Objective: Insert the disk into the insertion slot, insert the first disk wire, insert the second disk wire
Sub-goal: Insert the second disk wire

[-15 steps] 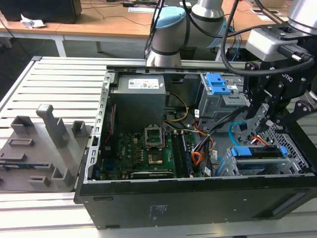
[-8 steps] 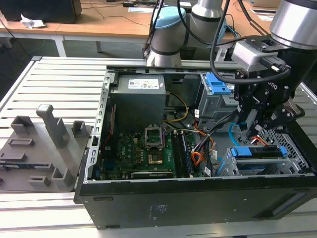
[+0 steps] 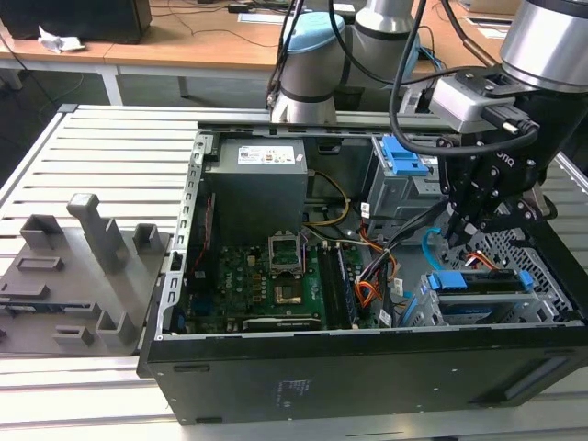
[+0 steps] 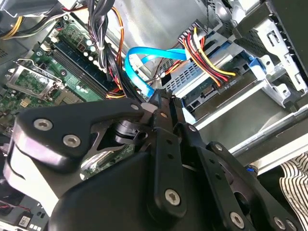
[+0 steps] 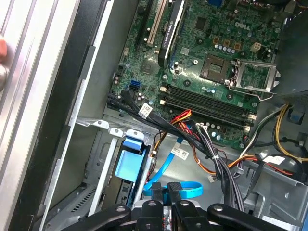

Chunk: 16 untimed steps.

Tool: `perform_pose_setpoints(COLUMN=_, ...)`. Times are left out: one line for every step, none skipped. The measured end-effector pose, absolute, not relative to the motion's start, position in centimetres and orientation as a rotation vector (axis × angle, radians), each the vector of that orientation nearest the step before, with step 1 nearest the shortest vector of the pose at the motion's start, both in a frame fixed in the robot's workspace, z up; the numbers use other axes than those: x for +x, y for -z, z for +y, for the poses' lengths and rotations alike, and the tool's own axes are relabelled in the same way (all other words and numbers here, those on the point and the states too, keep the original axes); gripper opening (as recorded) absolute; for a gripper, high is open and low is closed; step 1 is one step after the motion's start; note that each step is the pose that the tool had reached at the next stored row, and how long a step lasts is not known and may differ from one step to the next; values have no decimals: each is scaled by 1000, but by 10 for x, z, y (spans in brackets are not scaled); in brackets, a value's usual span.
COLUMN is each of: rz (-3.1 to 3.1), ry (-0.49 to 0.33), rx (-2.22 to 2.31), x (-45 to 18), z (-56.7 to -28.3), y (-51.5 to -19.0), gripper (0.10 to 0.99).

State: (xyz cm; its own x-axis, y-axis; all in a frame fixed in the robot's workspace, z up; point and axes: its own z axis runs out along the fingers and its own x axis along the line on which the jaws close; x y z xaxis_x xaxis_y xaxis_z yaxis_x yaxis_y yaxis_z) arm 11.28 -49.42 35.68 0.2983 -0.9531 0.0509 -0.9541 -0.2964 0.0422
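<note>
The black pincer [image 4: 162, 103] is clamped on the thin glossy light-blue flat data cable [image 4: 137, 72], just beside the silver hard drive in its blue plastic carrier [image 3: 478, 281], which sits in the low grey perforated metal drive cage [image 3: 549, 287].

I saw the second disk wire [image 4: 139, 79] as thin, smooth plastic, light blue and shiny. The gripper [image 4: 163, 98] looked like dull black metal with small shiny screws. In the exterior view, at four o'clock, the disk [image 3: 478, 281] had a bright blue plastic frame. The insertion slot [image 3: 547, 276] was grey metal full of round holes. At nine o'clock the table [image 3: 101, 147] was pale, ribbed metal. The computer case [image 3: 367, 377] was dull black.
</note>
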Motion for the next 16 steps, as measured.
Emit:
perform_pose_setpoints(rz=-1824, ry=-25, rx=2479, x=113, z=-494, y=-357, gripper=165)
perform_pose_setpoints(rz=-1824, ry=-24, rx=2479, x=115, z=-494, y=-356, gripper=165)
perform_pose_setpoints(rz=-1823, ry=-22, rx=2478, x=121, z=-494, y=-357, gripper=165)
perform_pose_setpoints(rz=-1822, ry=-21, rx=2478, x=124, z=-494, y=-357, gripper=165)
perform_pose_setpoints(rz=-1823, ry=-21, rx=2477, x=124, z=-495, y=-357, gripper=165)
perform_pose_setpoints(rz=-1823, ry=-21, rx=2477, x=124, z=-500, y=-357, gripper=165)
perform_pose_setpoints(rz=-1823, ry=-21, rx=2477, x=124, z=-504, y=-357, gripper=165)
perform_pose_setpoints(rz=-1823, ry=-21, rx=2477, x=124, z=-506, y=-357, gripper=165)
perform_pose_setpoints(rz=-1823, ry=-21, rx=2477, x=124, z=-508, y=-357, gripper=165)
perform_pose_setpoints(rz=-1823, ry=-21, rx=2478, x=124, z=-510, y=-357, gripper=165)
perform_pose_setpoints(rz=-1823, ry=-21, rx=2478, x=124, z=-512, y=-356, gripper=165)
perform_pose_setpoints(rz=-1823, ry=-21, rx=2478, x=124, z=-513, y=-356, gripper=165)
perform_pose_setpoints(rz=-1823, ry=-21, rx=2478, x=124, z=-515, y=-356, gripper=165)
perform_pose_setpoints(rz=-1823, ry=-21, rx=2477, x=124, z=-516, y=-356, gripper=165)
perform_pose_setpoints(rz=-1823, ry=-21, rx=2478, x=124, z=-517, y=-356, gripper=165)
perform_pose_setpoints(rz=-1823, ry=-21, rx=2478, x=124, z=-519, y=-356, gripper=165)
